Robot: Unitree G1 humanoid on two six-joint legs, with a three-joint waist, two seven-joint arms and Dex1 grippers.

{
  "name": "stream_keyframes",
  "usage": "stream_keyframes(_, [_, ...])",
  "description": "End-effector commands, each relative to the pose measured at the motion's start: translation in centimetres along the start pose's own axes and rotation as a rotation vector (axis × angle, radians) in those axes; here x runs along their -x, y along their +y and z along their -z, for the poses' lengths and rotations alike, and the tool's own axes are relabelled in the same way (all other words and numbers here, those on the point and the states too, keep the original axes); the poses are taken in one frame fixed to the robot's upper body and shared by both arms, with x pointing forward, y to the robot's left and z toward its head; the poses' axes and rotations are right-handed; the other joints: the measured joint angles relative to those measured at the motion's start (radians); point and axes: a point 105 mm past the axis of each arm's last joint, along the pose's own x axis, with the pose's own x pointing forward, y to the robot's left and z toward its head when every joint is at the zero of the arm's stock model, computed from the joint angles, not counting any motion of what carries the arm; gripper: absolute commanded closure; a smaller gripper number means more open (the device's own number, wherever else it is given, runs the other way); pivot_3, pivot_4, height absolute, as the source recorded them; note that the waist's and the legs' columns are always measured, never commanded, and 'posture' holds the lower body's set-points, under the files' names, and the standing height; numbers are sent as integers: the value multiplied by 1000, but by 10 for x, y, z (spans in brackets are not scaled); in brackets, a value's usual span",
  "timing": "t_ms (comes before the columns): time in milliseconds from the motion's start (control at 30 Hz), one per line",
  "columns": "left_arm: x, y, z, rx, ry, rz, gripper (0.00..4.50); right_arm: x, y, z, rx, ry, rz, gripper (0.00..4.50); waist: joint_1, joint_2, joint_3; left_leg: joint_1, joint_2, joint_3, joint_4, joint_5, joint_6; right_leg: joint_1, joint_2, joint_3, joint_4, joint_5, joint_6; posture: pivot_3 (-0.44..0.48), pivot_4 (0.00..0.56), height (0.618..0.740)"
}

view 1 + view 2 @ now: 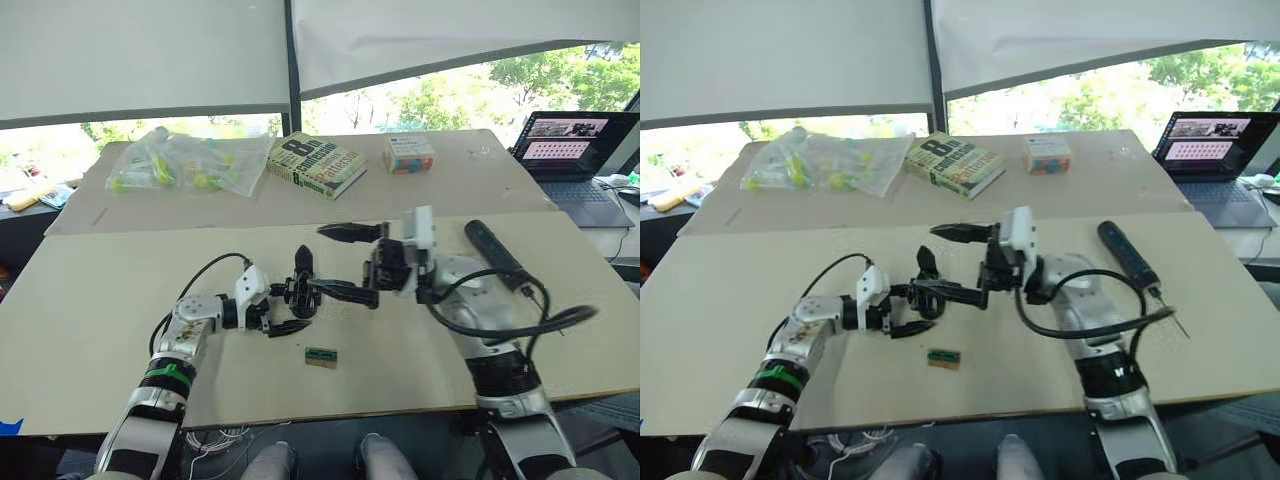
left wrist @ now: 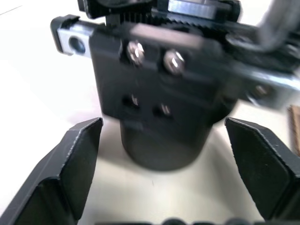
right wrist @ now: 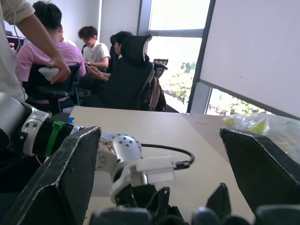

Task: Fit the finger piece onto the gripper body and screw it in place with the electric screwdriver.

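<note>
Plastic bag (image 1: 185, 160): upper left of frame, clear crinkled film holding yellow-green pieces.
Gripper body (image 1: 301, 285): frame centre, black, blocky, on round base, between spread fingers of left gripper (image 1: 290, 303).
Right gripper (image 1: 352, 262): fingers spread, empty, tip well above gripper body.
Electric screwdriver (image 1: 497, 254): right of centre, smooth black cylinder lying on table (image 1: 90, 300).

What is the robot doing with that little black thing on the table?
The left end effector sits open around the gripper body on the table, fingers on both sides. The right end effector, open too, reaches in from the other side. The electric screwdriver lies untouched beside the right arm.
</note>
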Motion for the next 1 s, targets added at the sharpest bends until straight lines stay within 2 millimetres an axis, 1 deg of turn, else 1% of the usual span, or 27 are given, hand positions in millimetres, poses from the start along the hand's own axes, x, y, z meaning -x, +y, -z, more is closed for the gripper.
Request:
stream_keyframes(33, [38,3,3,35,1,-55,25,35,-10,-17,40,18,137,0,-6,0,0,0,0,0,-1,0,0,0,0,0,0,0,0,0,150,740])
stream_keyframes(100, [57,0,-3,23,-22,-64,25,62,-14,-14,59,79,236,0,-9,0,0,1,1,0,-3,0,0,0,0,0,-1,0,0,0,150,740])
stream_keyframes(167, [73,-4,-15,2,-66,-74,25,90,-17,-11,78,140,345,0,-6,0,1,0,1,0,-3,0,0,-1,0,0,-1,-1,-1,0,150,740])
stream_keyframes(233, [87,-5,-35,-38,-129,-107,25,128,-19,-7,107,211,492,0,2,1,2,0,1,0,-3,0,0,0,0,0,-2,-1,-1,0,150,740])
stream_keyframes(300, [95,-7,-52,-68,-179,-137,25,161,-17,-4,142,281,611,0,20,1,2,-1,1,0,-3,0,0,1,-1,-1,-6,0,-1,0,150,740])
stream_keyframes(333, [99,-8,-63,-81,-212,-156,25,184,-14,-2,158,323,695,0,24,1,2,-2,1,0,-3,0,0,2,-1,-1,-7,0,-1,0,150,740])
stream_keyframes(400, [103,-12,-77,-88,-255,-178,25,215,-6,-1,186,379,815,0,33,1,2,-2,1,0,-3,0,0,2,-1,-1,-9,0,-1,0,150,740])
stream_keyframes(433, [105,-14,-84,-90,-275,-189,25,234,1,-1,193,405,895,0,35,1,2,-2,1,0,-3,0,1,2,-1,-1,-9,0,-1,0,150,740])
stream_keyframes(533, [108,-21,-96,-83,-312,-199,25,272,26,3,190,475,1047,0,36,2,3,-2,1,0,-3,-1,1,3,-1,0,-9,0,-1,0,150,740])
stream_keyframes(633, [106,-27,-103,-77,-323,-180,25,295,49,7,153,508,1160,0,28,2,3,-1,3,1,-3,-1,1,3,0,0,-9,-2,1,0,150,740])
stream_keyframes(667, [105,-28,-104,-75,-323,-168,25,301,55,8,140,513,1192,0,24,2,3,-1,4,1,-3,-1,1,4,0,0,-9,-5,6,0,150,740])
stream_keyframes(700, [104,-29,-106,-79,-322,-160,25,306,60,8,129,510,1231,0,23,2,3,-1,5,3,-3,-1,1,4,0,0,-9,-6,7,0,150,740])
stream_keyframes(767, [103,-30,-109,-80,-322,-144,25,309,63,8,119,503,1266,0,18,3,3,0,7,4,-3,-1,1,4,1,0,-9,-6,6,0,150,740])
stream_keyframes(833, [101,-32,-112,-88,-318,-120,25,308,54,5,112,481,1284,0,12,3,3,1,9,9,-3,-1,1,4,1,3,-9,-6,6,0,150,740])
stream_keyframes(867, [98,-33,-114,-90,-317,-103,25,307,44,3,107,480,1281,0,11,3,3,1,10,10,-3,-1,1,4,1,3,-9,-6,6,0,150,740])
stream_keyframes(933, [95,-35,-117,-93,-318,-86,25,305,28,1,99,487,1272,0,11,4,3,2,10,13,-3,-1,1,4,1,3,-9,-6,6,0,150,740])
stream_keyframes(967, [93,-36,-119,-93,-321,-78,25,303,15,2,66,499,1258,0,10,4,4,2,10,15,-3,-1,1,4,2,4,-9,-6,6,0,150,740])
stream_keyframes(1000, [92,-36,-120,-94,-323,-74,25,302,7,3,41,508,1250,0,10,4,4,3,11,16,-3,-1,2,4,2,4,-9,-6,6,0,150,740])
